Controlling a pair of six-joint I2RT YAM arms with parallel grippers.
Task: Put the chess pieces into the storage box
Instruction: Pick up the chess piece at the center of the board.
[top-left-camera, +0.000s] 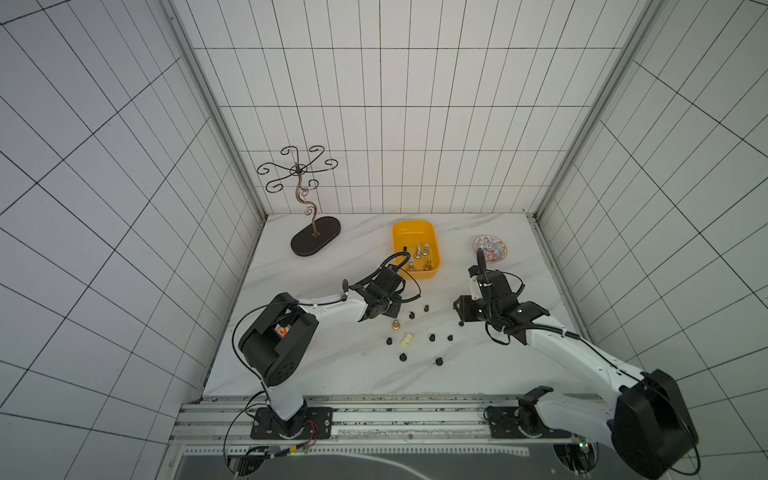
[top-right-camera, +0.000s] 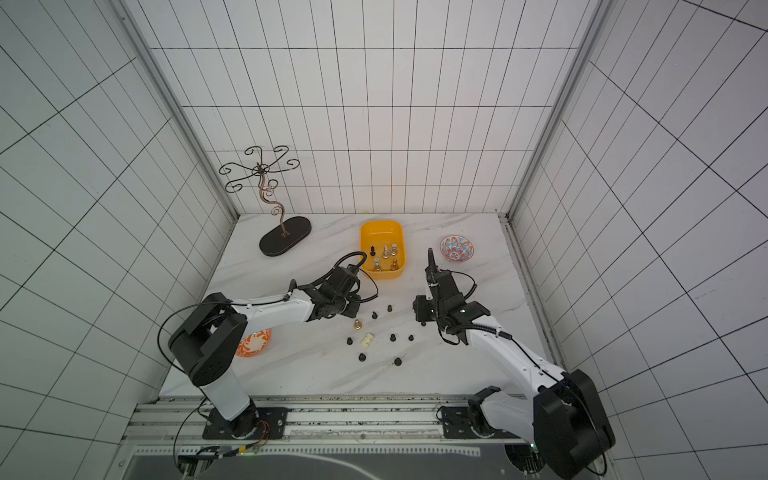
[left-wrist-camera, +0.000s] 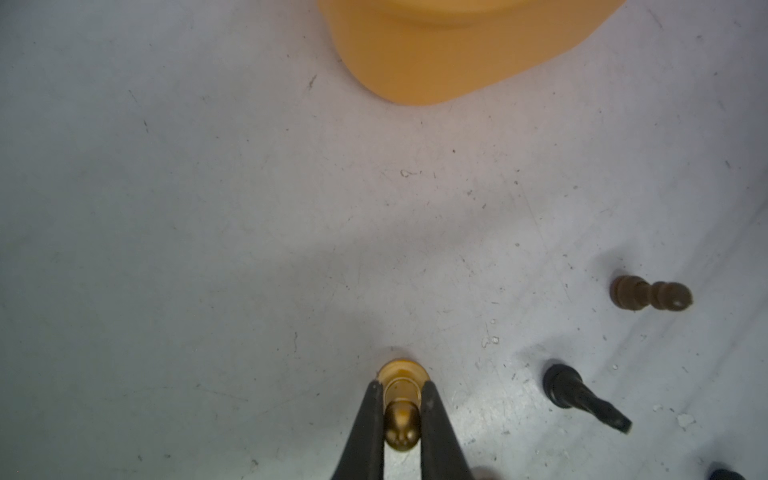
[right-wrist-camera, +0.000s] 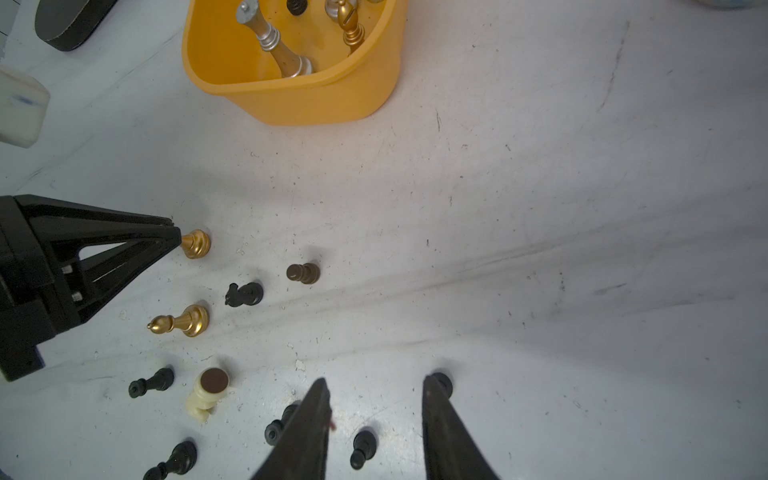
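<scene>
I had the left fingers (left-wrist-camera: 365, 432) clamped on the round head of a gold pawn (left-wrist-camera: 401, 426) standing on the counter (left-wrist-camera: 208, 228), near the storage box (left-wrist-camera: 436, 62). It looked small, hard and slick, so I judged the round head a safer hold. The right fingers (right-wrist-camera: 307, 436) stood apart and empty, over black pawns (right-wrist-camera: 363, 449).
</scene>
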